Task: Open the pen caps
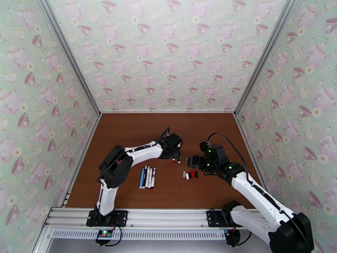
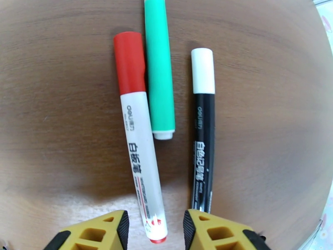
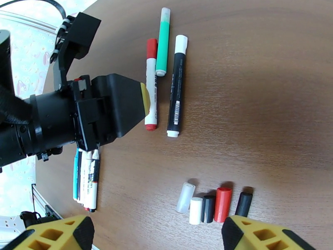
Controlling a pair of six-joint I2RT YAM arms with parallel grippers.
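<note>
Teacup wallpaper (image 1: 168,51) encloses the brown counter (image 1: 126,135), where five pen caps (image 3: 207,208) lie in a row near the right fingers (image 3: 249,234), spread wide and empty, while the left fingers (image 2: 118,228), parted and gripping nothing, straddle the tail of a red-capped pen (image 2: 139,142) lying beside a green pen (image 2: 160,80) and a black pen (image 2: 204,134).

Glossy plastic pens (image 2: 139,155), smooth wood-grain table (image 2: 270,121)

Overhead rear view, wrist cameras close, downward, sharing pens (image 2: 139,155)
</note>
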